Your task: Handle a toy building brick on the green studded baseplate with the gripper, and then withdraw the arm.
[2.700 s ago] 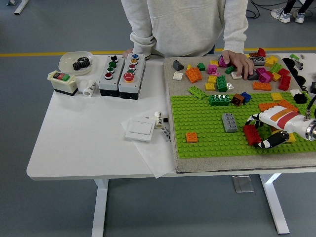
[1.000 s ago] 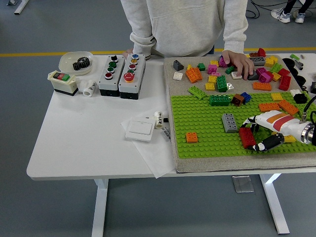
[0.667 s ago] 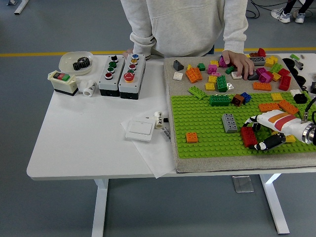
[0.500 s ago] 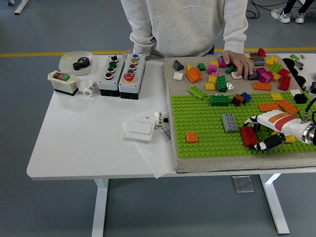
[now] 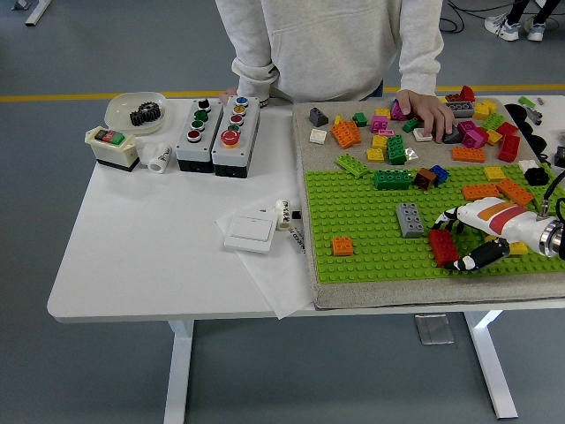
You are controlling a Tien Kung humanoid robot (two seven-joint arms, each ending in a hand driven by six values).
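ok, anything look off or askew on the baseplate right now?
Yes: the red brick by the right hand sits skewed, not square with the stud rows of the green baseplate, so it doesn't look pressed home. The grey brick and small orange brick lie roughly square.

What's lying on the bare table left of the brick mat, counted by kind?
Grey button boxes: 2
Beige switch box: 1
Bowl: 1
Gear, in the bowl: 1
White wall switch: 1
Small white cylinders: 2
Paper sheet, partly under the mat: 1
Total: 9
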